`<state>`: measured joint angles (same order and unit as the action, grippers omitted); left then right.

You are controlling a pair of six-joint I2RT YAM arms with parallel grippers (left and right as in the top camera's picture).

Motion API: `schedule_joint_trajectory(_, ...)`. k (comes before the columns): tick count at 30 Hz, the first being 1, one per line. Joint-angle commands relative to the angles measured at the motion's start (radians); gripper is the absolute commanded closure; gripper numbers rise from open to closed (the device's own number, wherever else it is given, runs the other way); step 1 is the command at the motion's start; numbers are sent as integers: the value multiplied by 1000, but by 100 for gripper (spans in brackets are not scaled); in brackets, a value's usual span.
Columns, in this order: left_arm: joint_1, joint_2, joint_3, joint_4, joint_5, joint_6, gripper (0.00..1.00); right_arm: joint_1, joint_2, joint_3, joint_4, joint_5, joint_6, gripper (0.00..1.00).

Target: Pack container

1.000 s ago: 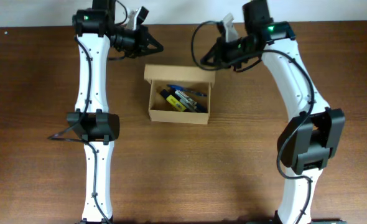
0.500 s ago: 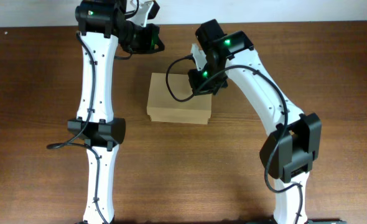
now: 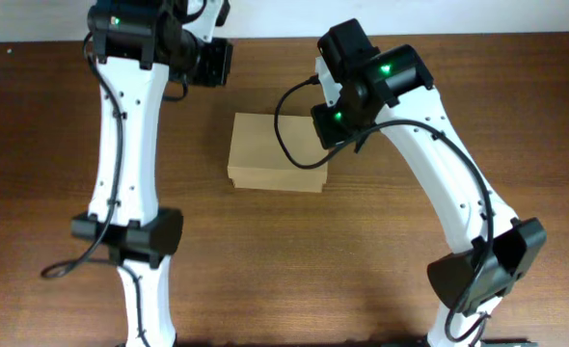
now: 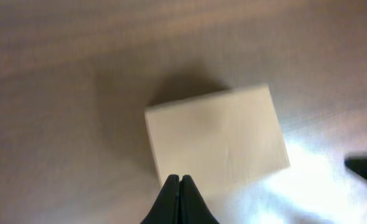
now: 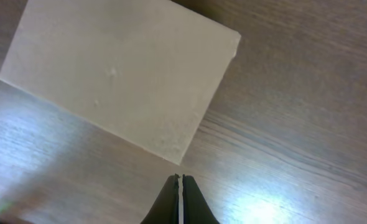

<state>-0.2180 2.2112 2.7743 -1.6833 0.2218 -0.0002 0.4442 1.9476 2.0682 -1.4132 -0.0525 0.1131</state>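
The container (image 3: 278,152), a plain tan cardboard box, lies on the brown wooden surface (image 3: 362,251) at its middle, somewhat toward the far side, between the two arms. Its flap lid is down flat, so only the bare top shows and nothing inside can be seen. From overhead its long sides run left to right, and a thin seam line shows along the near front face.

The left tool (image 4: 179,180) has its two dark fingers pressed together with nothing between them. From overhead, the left arm's wrist sits far and to the left of the box, near the far edge of the surface and apart from the box. The left wrist view is blurred; there the closed tips line up with one edge of the box top.

The right tool (image 5: 178,179) is also pressed together and empty. In its own view the closed tips point at bare wood just beside a corner of the box, not over the lid. From overhead the right arm's wrist covers the far right corner of the box. Whether the tips touch the wood cannot be told.
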Motion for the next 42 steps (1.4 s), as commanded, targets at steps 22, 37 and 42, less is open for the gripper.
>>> schedule_joint_trajectory(22, -76, -84, -925, 384, 45, 92, 98, 20, 137, -203, 160, 34, -31, 96)
schedule_joint_trajectory(37, -59, -93, -849, 367, -10, 92, 98, -14, 66, -178, 212, 90, -35, 96)
schedule_joint_trajectory(42, -14, -100, -603, 271, -10, 92, 98, -87, 6, 89, 112, 161, -36, 96)
